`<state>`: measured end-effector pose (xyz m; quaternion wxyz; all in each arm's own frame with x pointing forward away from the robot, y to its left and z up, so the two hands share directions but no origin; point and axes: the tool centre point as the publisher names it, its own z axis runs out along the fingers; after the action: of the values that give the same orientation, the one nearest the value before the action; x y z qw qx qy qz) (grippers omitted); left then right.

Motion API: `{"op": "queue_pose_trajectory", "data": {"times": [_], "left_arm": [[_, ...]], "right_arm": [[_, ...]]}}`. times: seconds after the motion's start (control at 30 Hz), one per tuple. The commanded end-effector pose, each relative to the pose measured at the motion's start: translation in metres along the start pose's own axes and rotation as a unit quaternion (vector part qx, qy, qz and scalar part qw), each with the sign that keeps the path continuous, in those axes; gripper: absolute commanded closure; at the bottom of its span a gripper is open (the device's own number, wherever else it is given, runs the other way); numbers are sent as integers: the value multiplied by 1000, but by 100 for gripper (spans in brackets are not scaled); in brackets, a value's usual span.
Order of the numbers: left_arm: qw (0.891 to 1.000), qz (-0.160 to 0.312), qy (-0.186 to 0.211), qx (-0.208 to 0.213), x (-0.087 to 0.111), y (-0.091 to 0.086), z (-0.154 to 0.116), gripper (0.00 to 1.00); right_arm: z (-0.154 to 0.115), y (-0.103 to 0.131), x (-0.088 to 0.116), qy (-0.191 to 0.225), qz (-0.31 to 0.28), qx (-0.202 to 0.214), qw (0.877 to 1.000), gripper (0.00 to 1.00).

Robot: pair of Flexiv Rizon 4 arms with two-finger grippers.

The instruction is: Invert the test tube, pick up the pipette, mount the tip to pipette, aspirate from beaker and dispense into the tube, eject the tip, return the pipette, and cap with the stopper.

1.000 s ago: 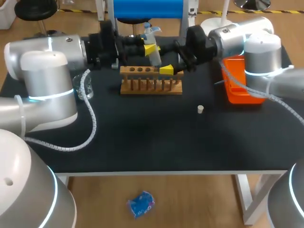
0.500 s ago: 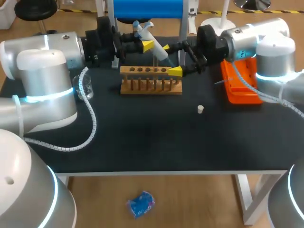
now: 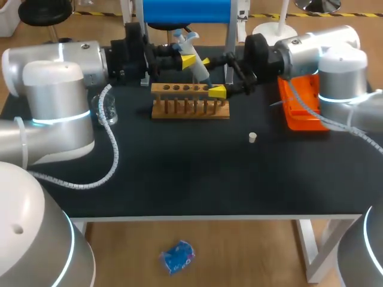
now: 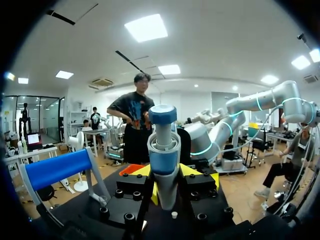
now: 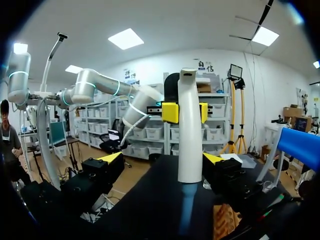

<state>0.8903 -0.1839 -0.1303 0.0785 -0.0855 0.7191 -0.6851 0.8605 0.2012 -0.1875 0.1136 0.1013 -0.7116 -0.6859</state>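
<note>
The black table (image 3: 179, 173) carries everything, with the left arm coming in from the far left and the right arm from the far right, so that both grippers meet above the far middle. A stand with a thick blue bar (image 3: 185, 11) rises at the far edge. Just near of it is the wooden rack (image 3: 190, 101), with a row of round holes along its top; I cannot tell whether a tube stands in any of them. To the right of the rack sits the orange tip box (image 3: 299, 107), its contents too small to make out. The pipette (image 3: 185, 40) hangs tilted over the rack's right half, blue-capped head up and slim end pointing down. The left gripper (image 3: 190, 60) pinches its body from both sides. The right gripper (image 5: 162, 159) sits just right of it, jaws spread wide and touching nothing. The clear beaker (image 3: 105, 110) stands at the left, near the left arm; whether it holds liquid cannot be told. The small white stopper (image 3: 252, 138) lies alone, near and right of the rack.
</note>
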Motion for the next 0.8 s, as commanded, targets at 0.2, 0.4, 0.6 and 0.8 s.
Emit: {"op": "queue_pose_trajectory", "data": {"times": [0.2,0.4,0.6,0.8], "left_arm": [[1000,3,4,-1,-6,-2,4,100],[1000,4,4,6,-6,-2,6,100],[1000,1,7,7,-5,0,10,100],[1000,0,11,6,-5,0,11,100]], "right_arm": [[9,-3,-6,11,0,-5,1000,0],[11,-3,-7,13,1,-9,1000,0],[14,-3,-8,15,1,-11,1000,0],[17,-2,-11,19,2,-11,1000,0]]}}
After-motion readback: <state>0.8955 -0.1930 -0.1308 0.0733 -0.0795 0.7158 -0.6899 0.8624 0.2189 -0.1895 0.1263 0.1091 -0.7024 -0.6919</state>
